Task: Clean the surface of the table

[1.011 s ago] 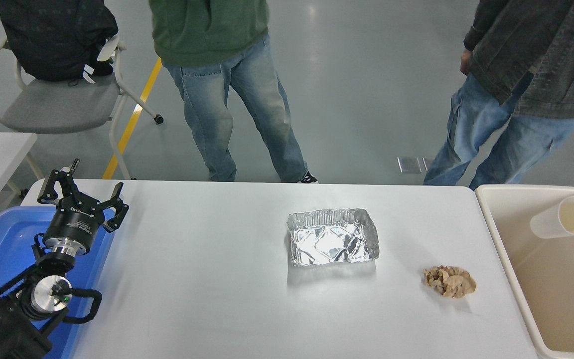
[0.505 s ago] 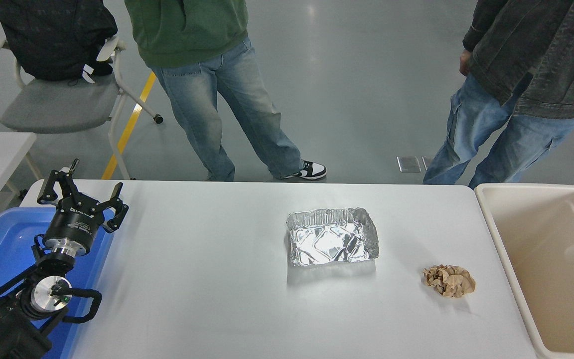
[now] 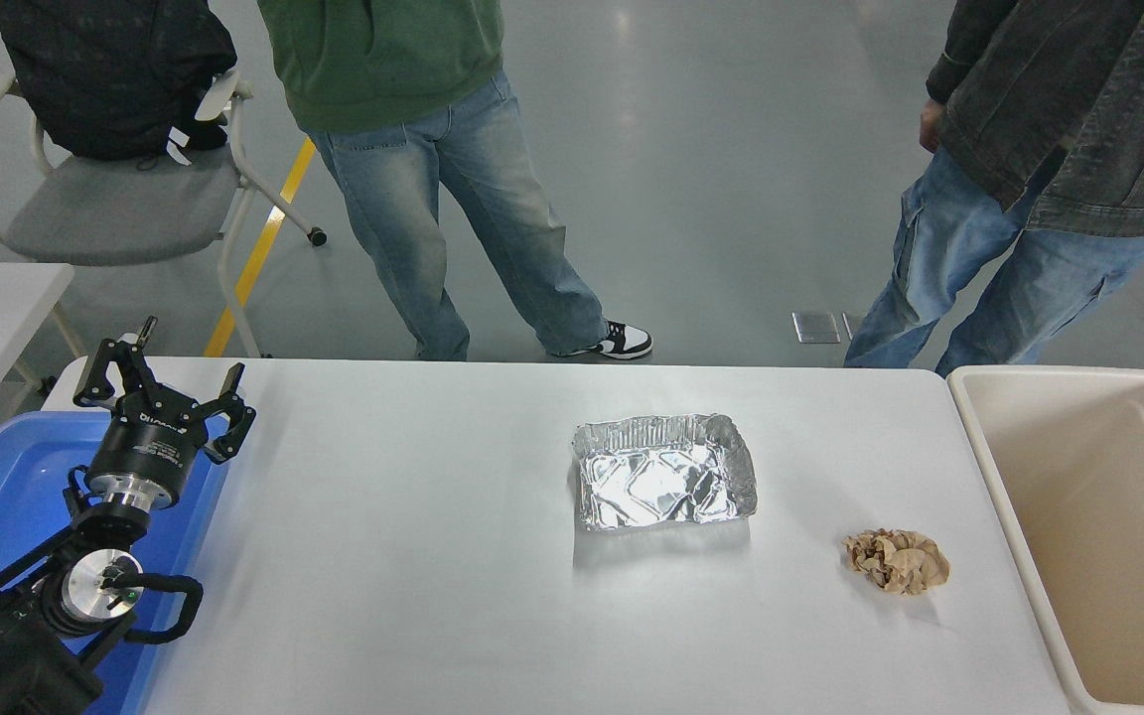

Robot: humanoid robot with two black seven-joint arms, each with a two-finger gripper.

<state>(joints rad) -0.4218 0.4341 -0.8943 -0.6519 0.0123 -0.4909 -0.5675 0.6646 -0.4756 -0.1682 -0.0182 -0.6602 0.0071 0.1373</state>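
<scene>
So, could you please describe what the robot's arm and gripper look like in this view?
The left arm is black with polished silver cylindrical joints and a looping black cable. Its black gripper has a round body with small white lettering and linked, claw-like fingers. The right arm shows only a small dark tip.

White table surface (image 3: 413,556) bears foil tray (image 3: 664,484), crumpled brown paper (image 3: 896,561) (well apart).

1 high head view, facing forward-down over table surface (image 3: 433,596), moderately near

The left arm (image 3: 46,606) is black, with silver metal rings at the joints, a black cable loop, and white lettering on the wrist.
</scene>
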